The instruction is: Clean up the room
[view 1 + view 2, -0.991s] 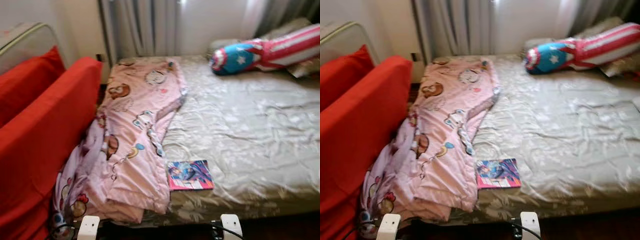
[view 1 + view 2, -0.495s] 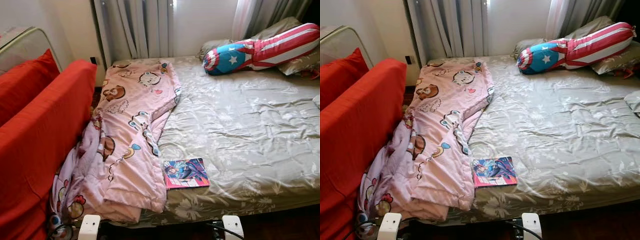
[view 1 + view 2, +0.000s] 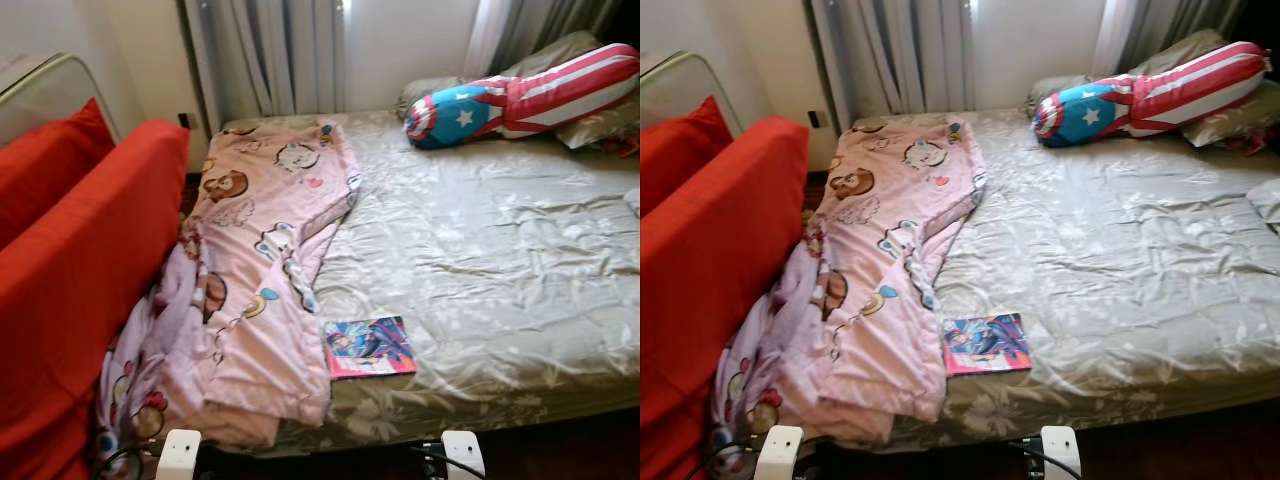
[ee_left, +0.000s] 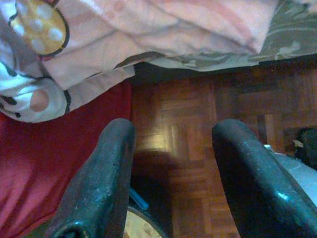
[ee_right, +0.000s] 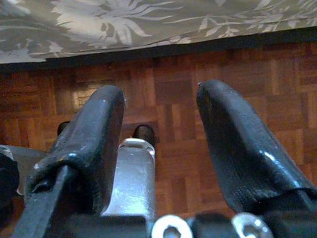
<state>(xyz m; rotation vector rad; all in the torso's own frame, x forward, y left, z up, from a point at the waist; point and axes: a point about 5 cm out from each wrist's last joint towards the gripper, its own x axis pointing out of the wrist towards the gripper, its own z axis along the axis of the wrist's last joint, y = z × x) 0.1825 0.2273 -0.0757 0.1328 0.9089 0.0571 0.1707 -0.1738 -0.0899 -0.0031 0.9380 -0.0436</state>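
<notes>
A pink cartoon-print blanket (image 3: 260, 270) lies crumpled along the left side of the bed (image 3: 500, 260) and spills over its front corner. A colourful book (image 3: 370, 347) rests on the grey-green floral sheet just right of the blanket, near the front edge. A red, white and blue star-patterned bolster (image 3: 520, 100) lies at the head of the bed. My left gripper (image 4: 171, 144) hangs open over the parquet floor (image 4: 198, 129) below the blanket's edge. My right gripper (image 5: 161, 106) is open above the floor by the bed's front edge.
A red sofa (image 3: 80, 280) stands tight against the bed's left side. Grey curtains (image 3: 270, 55) hang behind the bed, with pillows (image 3: 610, 120) at the far right. Dark parquet runs along the bed's front.
The camera has shifted slightly and the view went from blurred to sharp. Nothing on the bed has moved, and both arms still hang low.
</notes>
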